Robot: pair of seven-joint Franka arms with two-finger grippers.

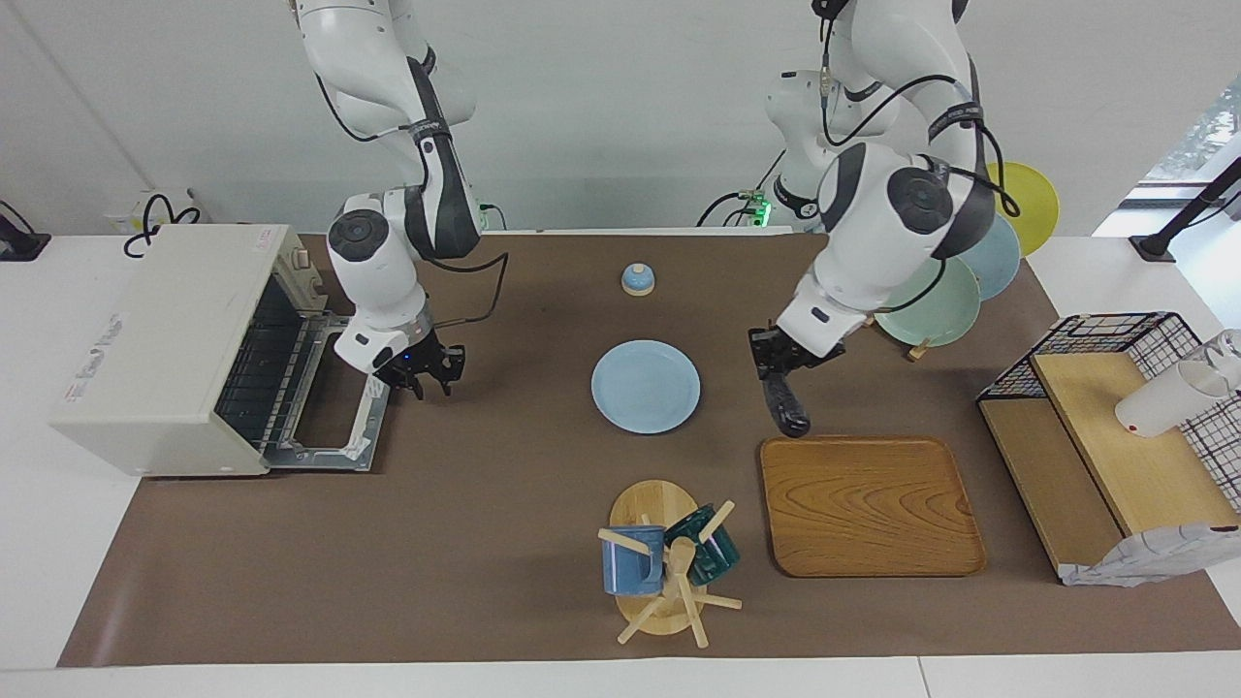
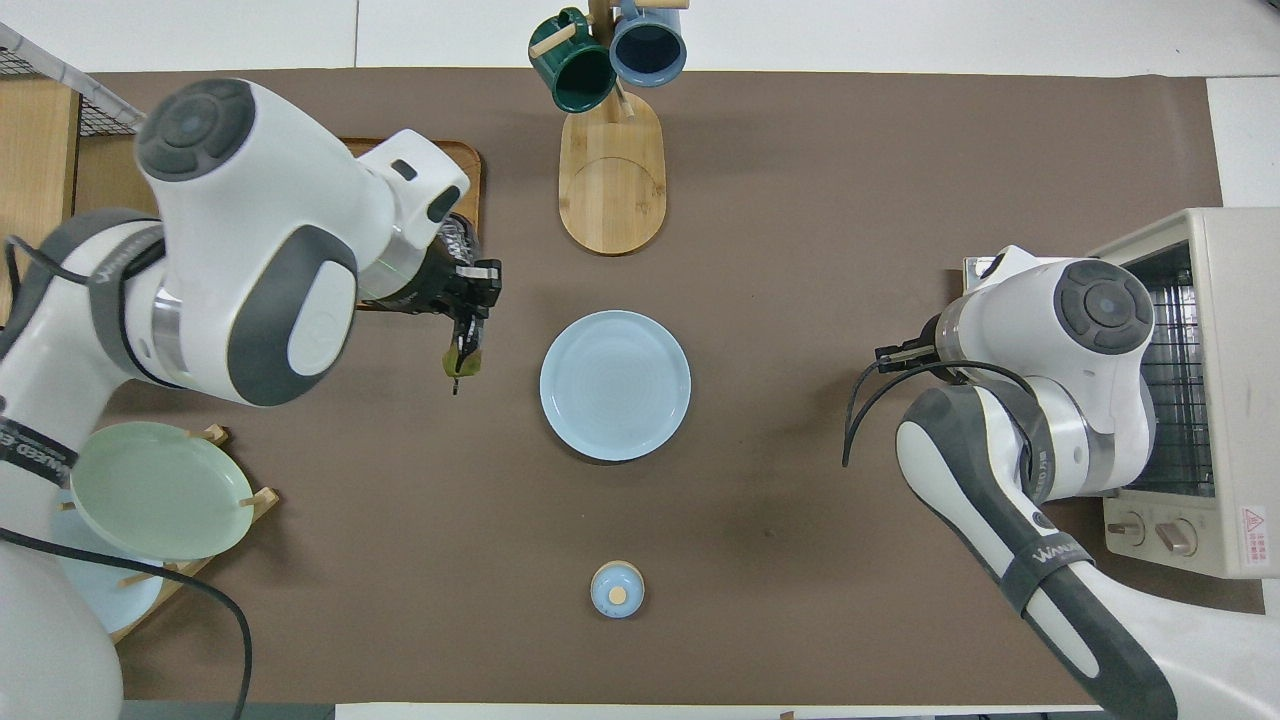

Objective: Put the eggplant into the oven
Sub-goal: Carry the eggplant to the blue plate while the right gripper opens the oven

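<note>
My left gripper (image 1: 779,371) is shut on the dark purple eggplant (image 1: 787,405), which hangs down from it over the brown mat between the wooden tray and the blue plate. In the overhead view the left gripper (image 2: 470,315) shows the eggplant's greenish stem end (image 2: 461,362) below it. The white oven (image 1: 160,349) stands at the right arm's end of the table, with its door (image 1: 334,427) folded down flat and its rack showing; it also shows in the overhead view (image 2: 1215,330). My right gripper (image 1: 427,376) is open and empty beside the open door.
A blue plate (image 1: 645,386) lies mid-table. A wooden tray (image 1: 868,504) lies just under the eggplant's end of the mat. A mug tree (image 1: 664,562) stands farther from the robots. A small blue bell (image 1: 637,279), a plate rack (image 1: 936,301) and a wire shelf (image 1: 1115,427) are around.
</note>
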